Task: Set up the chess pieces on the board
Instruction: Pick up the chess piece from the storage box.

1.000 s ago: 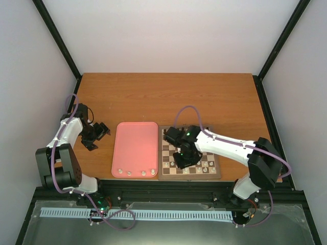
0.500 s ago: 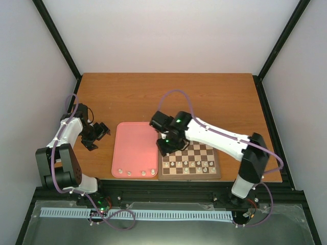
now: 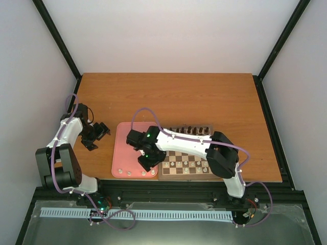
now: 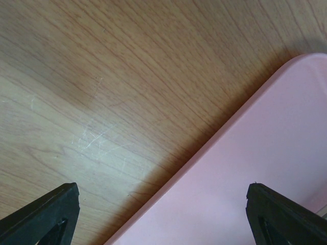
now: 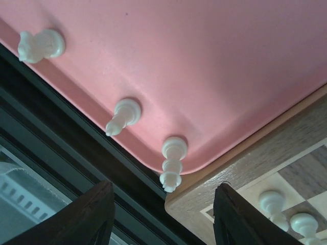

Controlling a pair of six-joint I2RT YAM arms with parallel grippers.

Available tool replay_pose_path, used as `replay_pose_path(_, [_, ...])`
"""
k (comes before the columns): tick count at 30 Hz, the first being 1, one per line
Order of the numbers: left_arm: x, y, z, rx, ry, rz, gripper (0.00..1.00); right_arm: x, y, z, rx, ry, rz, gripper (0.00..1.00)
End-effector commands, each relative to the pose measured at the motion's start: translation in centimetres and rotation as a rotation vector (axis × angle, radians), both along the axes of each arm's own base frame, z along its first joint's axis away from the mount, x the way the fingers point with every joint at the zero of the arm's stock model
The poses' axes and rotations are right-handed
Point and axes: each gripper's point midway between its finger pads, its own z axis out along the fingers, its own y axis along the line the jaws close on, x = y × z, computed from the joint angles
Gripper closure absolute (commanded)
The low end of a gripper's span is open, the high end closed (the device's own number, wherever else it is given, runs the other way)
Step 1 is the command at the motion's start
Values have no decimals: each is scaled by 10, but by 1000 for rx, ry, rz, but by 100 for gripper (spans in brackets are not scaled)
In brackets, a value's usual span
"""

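Observation:
The board [image 3: 214, 174] lies right of a pink tray [image 3: 135, 143]. Several white chess pieces stand on its near rows [image 3: 190, 165]. Several more stand along the tray's near edge [image 3: 130, 173]. My right gripper [image 3: 147, 162] is open and empty above the tray's near right corner. In the right wrist view a white piece [image 5: 172, 163] stands at that corner just ahead of the gripper [image 5: 166, 219]. Two others [image 5: 122, 116] [image 5: 41, 45] stand further along, and the board's corner [image 5: 240, 173] shows. My left gripper [image 3: 98, 137] is open and empty left of the tray.
Dark brown pieces [image 3: 191, 130] line the board's far row. The left wrist view shows bare wood [image 4: 102, 102] and the tray's rim [image 4: 265, 153] between its fingers [image 4: 46, 214]. The table's black front rail [image 5: 76, 153] runs just past the tray's near edge.
My right arm has swung left from over the board to the tray's near right corner, uncovering the board. The left arm has not moved.

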Motion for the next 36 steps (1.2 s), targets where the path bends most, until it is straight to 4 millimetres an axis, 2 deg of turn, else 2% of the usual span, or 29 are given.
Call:
replay_pose_path(1, [11, 0, 9, -1, -34, 6, 0, -8, -3, -6, -18, 15, 17, 48])
replay_pose_path(7, [9, 0, 8, 0, -32, 5, 0, -16, -9, -21, -45, 45, 25, 49])
replay_pose_path(10, [9, 0, 8, 2, -34, 4, 0, -15, -10, -27, -54, 48, 27, 53])
replay_pose_path(20, [11, 1, 8, 3, -31, 4, 0, -14, -7, -37, -66, 52, 59, 56])
replay_pose_path(27, [10, 1, 7, 3, -28, 2, 0, -14, -6, -41, -81, 58, 75, 71])
replay_pose_path(29, [11, 1, 7, 3, -29, 2, 0, -12, -6, -41, -86, 53, 74, 83])
replay_pose_path(31, [11, 1, 7, 3, -29, 2, 0, -10, -6, -39, -85, 41, 73, 91])
replay_pose_path(34, [12, 1, 8, 4, -29, 2, 0, -5, -7, -30, -85, 10, 70, 97])
replay_pose_path(36, [11, 1, 8, 5, -29, 1, 0, -1, -5, -18, -64, -19, 67, 97])
